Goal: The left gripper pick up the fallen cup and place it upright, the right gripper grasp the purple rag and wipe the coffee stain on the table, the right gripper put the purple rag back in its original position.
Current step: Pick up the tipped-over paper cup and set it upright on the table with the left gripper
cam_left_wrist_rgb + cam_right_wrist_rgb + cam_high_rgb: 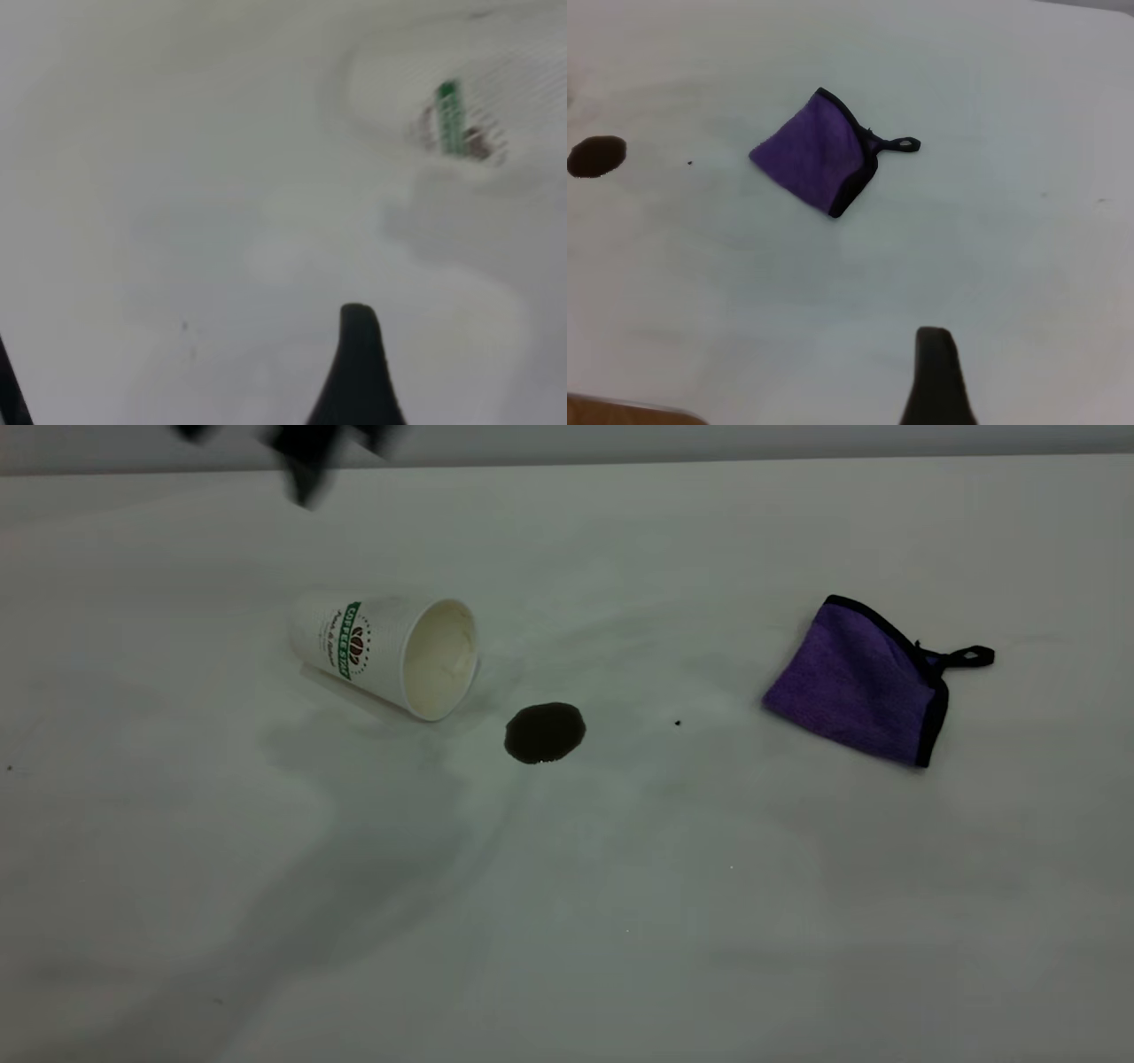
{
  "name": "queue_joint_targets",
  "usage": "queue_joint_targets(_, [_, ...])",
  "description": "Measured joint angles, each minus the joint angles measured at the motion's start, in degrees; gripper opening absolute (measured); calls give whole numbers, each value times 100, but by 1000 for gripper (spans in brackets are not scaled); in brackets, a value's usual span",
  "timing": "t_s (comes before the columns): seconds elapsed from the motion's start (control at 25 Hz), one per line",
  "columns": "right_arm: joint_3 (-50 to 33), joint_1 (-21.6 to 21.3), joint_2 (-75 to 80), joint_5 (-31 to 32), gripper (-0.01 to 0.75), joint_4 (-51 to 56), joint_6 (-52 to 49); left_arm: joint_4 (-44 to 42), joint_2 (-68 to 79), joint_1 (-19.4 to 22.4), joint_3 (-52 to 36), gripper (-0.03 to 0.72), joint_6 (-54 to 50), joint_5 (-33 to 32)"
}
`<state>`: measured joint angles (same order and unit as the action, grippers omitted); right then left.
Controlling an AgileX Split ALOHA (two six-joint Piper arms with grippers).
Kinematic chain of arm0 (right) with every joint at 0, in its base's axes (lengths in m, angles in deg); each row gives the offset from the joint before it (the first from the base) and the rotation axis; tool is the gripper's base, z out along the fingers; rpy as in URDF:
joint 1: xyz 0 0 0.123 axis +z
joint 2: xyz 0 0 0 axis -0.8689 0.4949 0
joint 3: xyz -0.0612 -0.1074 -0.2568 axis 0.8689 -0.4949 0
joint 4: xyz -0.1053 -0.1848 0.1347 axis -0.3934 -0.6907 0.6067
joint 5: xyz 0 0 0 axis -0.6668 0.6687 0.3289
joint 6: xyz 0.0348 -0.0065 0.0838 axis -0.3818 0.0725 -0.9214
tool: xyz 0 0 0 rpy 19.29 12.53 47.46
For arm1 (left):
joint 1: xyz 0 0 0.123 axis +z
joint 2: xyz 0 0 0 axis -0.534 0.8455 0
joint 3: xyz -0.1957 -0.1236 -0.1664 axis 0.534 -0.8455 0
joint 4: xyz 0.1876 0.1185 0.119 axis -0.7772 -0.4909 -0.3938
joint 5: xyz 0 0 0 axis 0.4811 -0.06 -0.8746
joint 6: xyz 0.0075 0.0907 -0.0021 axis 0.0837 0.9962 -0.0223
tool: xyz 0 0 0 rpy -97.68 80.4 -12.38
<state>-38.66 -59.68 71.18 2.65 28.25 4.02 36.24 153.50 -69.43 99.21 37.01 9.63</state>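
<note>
Bare test bench (lab, likely); plain white table (pixel 567 921); blank wall (pixel 709 441)

White textured cup (pixel 383 654) with a green band, a brown bean emblem and a cream interior, lying at left on the plain white matte table (pixel 567 921). Dark brown, almost black coffee stain (pixel 544 732) at centre, with a tiny black speck (pixel 678 723) to its right; purple rag (pixel 855 682) edged in black, with a black loop, at right. The blurred black shape at far left appears to be the left gripper (pixel 306 460).
</note>
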Motion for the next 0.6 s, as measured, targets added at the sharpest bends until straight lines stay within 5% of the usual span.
queue_joint_targets(0.2, [0,0,0,0,589,0,0,-214,1055,-377,643,667,-245,-137])
queue_joint_targets(0.6, [0,0,0,0,589,0,0,-974,2332,-418,983,648,-691,13])
